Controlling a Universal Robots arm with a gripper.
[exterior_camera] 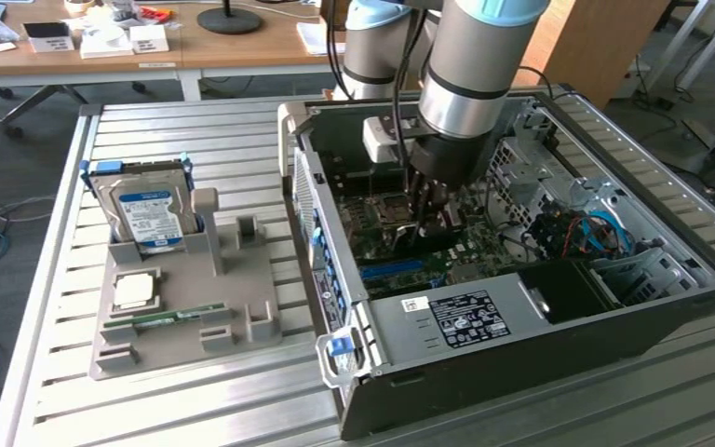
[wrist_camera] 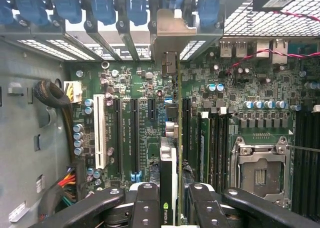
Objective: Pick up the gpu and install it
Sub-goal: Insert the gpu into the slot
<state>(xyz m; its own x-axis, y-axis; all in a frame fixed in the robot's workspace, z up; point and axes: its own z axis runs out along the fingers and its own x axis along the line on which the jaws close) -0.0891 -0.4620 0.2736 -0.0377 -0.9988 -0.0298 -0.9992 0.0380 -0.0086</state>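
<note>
On the exterior view's left, a grey holder (exterior_camera: 252, 279) sits on the slatted surface (exterior_camera: 171, 140). It carries a hard drive (exterior_camera: 149, 212) with a blue-white label too small to read, a processor chip (exterior_camera: 134, 291) and a green memory stick (exterior_camera: 165, 318). To the right is the open computer case (exterior_camera: 655, 307), its power supply sticker (exterior_camera: 464, 317) unreadable. Inside, the end effector (wrist_camera: 172, 203) is clenched on the gpu (wrist_camera: 168, 178), with an NVIDIA logo on its cooler. The card stands edge-on over the motherboard (wrist_camera: 135, 82), its silver bracket at the rear slots.

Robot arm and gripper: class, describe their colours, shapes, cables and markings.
The arm is a silver-grey tube with a black band and light blue joint rings; black cables run beside it. The gripper has black linked fingers with round pins.
</note>
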